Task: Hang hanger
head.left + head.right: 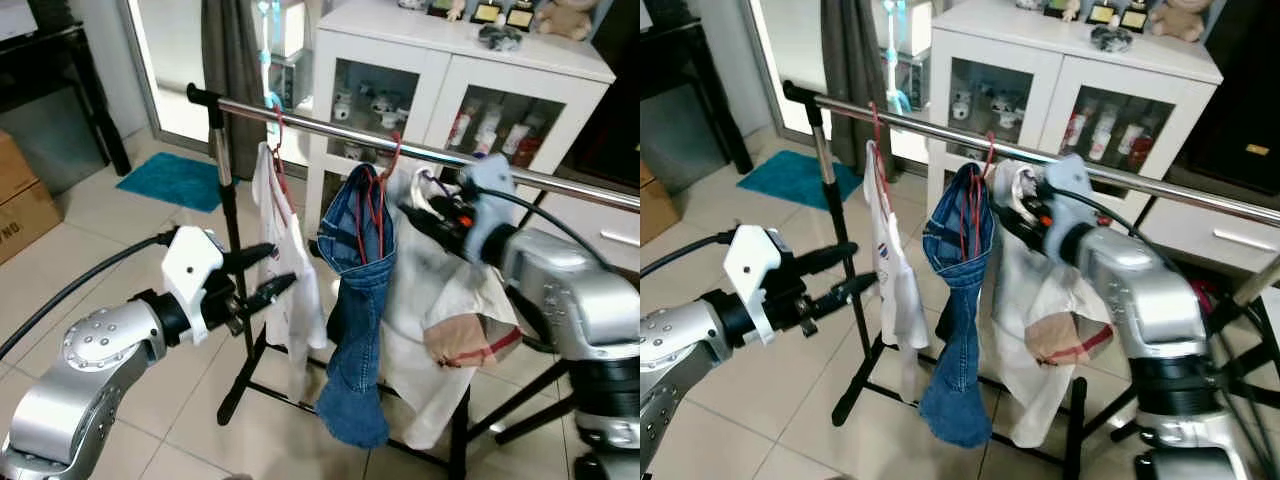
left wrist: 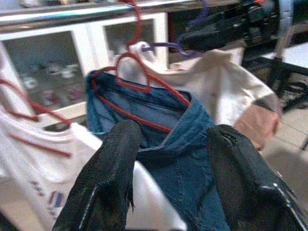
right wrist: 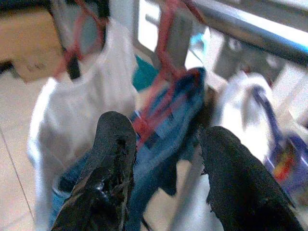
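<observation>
Tiled flooring [image 1: 150, 300] carries a black-framed garment rack, its chrome rail [image 1: 330, 125] running across the scene. Nearest the camera, the left gripper [image 1: 262, 274] hovers with fingers apart and empty, just short of a white T-shirt [image 1: 290, 270] on a red hanger [image 1: 277, 150]. Beside it, folded blue jeans [image 1: 355, 300] hang from a second red hanger [image 1: 378, 200]. The right gripper [image 1: 418, 215] is raised beside a cream garment [image 1: 440, 310] whose purple hanger [image 2: 166, 45] sits at its fingertips; its fingers stand apart in the wrist view, and whether the hook rests on the rail cannot be determined. Assessment: the hanger is light and stiff, its load soft and swaying; it is best held at the hook neck. Beyond stands a white glass-door cabinet [image 1: 450, 80]. A cardboard box [image 1: 25, 200] bears illegible partial lettering.
</observation>
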You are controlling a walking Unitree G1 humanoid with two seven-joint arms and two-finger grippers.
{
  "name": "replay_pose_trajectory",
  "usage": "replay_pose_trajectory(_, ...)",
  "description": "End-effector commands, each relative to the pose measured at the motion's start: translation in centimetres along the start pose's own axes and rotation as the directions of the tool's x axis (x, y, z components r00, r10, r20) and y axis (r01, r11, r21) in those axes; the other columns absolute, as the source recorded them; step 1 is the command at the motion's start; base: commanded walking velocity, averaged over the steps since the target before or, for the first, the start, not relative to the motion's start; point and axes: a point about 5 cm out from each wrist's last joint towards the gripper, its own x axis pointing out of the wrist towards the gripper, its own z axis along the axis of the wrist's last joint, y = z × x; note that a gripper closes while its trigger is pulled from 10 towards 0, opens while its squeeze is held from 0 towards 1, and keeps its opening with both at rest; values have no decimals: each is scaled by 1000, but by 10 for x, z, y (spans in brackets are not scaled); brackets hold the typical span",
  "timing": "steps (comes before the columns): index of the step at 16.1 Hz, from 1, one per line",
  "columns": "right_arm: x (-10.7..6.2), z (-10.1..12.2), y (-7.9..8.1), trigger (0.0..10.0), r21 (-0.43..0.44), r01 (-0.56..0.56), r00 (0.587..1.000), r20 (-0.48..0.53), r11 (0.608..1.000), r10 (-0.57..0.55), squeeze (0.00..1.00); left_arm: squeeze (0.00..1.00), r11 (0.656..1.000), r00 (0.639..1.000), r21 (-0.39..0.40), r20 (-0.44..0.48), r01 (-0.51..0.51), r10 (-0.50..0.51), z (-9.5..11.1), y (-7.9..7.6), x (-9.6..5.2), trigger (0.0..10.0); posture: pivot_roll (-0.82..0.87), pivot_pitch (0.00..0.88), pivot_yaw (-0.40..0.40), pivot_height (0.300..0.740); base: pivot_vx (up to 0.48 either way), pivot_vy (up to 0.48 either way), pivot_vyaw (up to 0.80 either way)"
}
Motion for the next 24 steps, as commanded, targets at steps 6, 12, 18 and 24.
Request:
replay_pose_trajectory(6,2,2,-43,10000,12,288,956,-69,958,-286,1000,0,996,995,13,-33,93,-92,2,-12,3,10000,27,0,-58,740,0,0,0)
replay_pose_trajectory(12,12,-6,-57,10000,56,344,936,-96,937,-338,867,0,994,992,2,-54,112,-112,-2,-16,1,10000,28,0,-60,740,0,0,0)
replay_pose_trajectory(18,27,-15,-70,5059,192,338,940,-107,921,-323,0,0,992,990,2,-57,129,-128,0,-18,3,10000,33,0,-59,740,0,0,0)
replay_pose_trajectory(24,35,-17,-78,0,192,323,945,-125,927,-303,0,0,991,989,3,-59,136,-135,1,-18,4,10000,34,0,-68,740,0,0,0)
